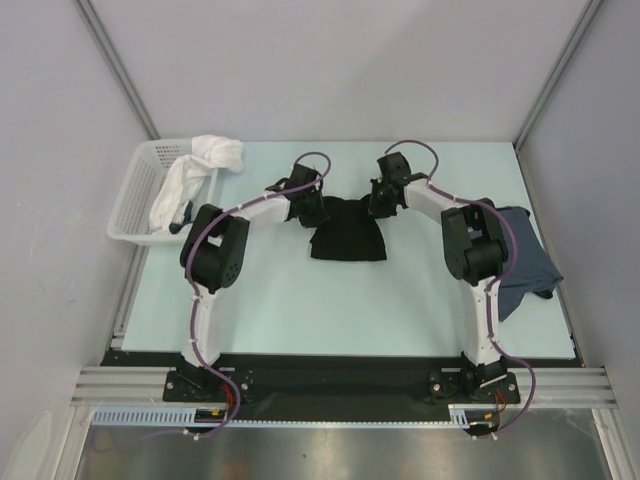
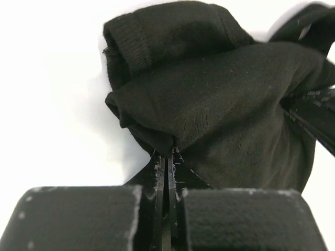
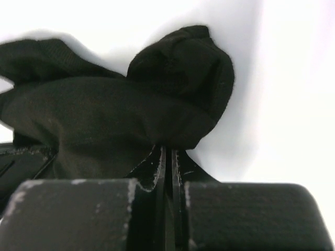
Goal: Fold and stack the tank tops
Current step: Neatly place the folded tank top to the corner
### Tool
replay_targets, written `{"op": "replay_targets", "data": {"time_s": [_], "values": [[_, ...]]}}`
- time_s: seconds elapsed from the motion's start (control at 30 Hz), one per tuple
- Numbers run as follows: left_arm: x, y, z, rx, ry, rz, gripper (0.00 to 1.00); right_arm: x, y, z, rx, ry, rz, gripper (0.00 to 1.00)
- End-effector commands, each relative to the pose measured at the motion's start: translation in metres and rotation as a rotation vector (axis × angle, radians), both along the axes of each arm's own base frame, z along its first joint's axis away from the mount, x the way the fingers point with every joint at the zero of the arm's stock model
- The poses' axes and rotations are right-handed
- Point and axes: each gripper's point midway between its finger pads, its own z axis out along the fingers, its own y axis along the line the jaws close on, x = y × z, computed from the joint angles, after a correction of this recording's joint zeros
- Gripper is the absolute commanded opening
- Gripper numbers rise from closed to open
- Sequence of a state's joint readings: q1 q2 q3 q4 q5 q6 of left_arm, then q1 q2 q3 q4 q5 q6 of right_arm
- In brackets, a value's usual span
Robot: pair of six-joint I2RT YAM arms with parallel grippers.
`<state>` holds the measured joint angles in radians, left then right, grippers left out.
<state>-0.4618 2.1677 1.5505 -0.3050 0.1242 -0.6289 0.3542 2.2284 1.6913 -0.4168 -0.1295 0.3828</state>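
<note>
The plain black tank top [image 1: 347, 232] lies bunched at the table's middle, far side. My left gripper [image 1: 309, 205] is shut on its left top edge; in the left wrist view the cloth [image 2: 209, 104] bulges out from my closed gripper [image 2: 166, 151]. My right gripper [image 1: 383, 203] is shut on its right top edge; in the right wrist view the cloth [image 3: 120, 104] folds over my closed gripper [image 3: 166, 149]. The slate-blue tank top [image 1: 525, 260] lies flat at the right edge, partly behind my right arm; its print is hidden.
A white lattice basket [image 1: 135, 200] stands at the far left with a white cloth [image 1: 200, 165] draped over its rim. Grey walls enclose the table on three sides. The light blue table mat [image 1: 330, 310] ends at a black strip near the arm bases.
</note>
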Motion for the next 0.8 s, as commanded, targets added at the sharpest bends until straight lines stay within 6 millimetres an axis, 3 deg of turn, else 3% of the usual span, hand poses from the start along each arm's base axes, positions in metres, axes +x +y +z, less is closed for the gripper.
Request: {"op": "replay_targets", "data": {"time_s": [0.0, 0.07, 0.1, 0.37, 0.6, 0.67, 0.73, 0.77], "values": [[-0.012, -0.04, 0.037, -0.067, -0.063, -0.031, 0.0, -0.018, -0.013, 0.042, 0.057, -0.024, -0.031, 0.0], [-0.016, -0.054, 0.058, -0.092, -0.115, -0.031, 0.0, -0.024, -0.022, 0.056, 0.071, -0.048, -0.051, 0.0], [-0.026, -0.07, 0.064, -0.108, -0.121, -0.051, 0.0, -0.026, -0.027, 0.074, 0.076, -0.083, -0.065, 0.0], [-0.068, -0.155, 0.128, -0.289, -0.214, -0.107, 0.0, -0.063, -0.087, 0.113, 0.052, -0.114, -0.181, 0.0], [-0.105, -0.224, 0.166, -0.418, -0.251, -0.169, 0.0, -0.095, -0.164, 0.161, 0.011, -0.173, -0.341, 0.0], [-0.108, -0.239, 0.182, -0.454, -0.277, -0.187, 0.0, -0.103, -0.179, 0.178, 0.018, -0.211, -0.371, 0.0], [-0.118, -0.253, 0.184, -0.467, -0.265, -0.214, 0.0, -0.11, -0.197, 0.184, 0.023, -0.209, -0.407, 0.0], [-0.122, -0.262, 0.199, -0.496, -0.276, -0.229, 0.0, -0.114, -0.202, 0.193, 0.023, -0.228, -0.415, 0.0]]}}
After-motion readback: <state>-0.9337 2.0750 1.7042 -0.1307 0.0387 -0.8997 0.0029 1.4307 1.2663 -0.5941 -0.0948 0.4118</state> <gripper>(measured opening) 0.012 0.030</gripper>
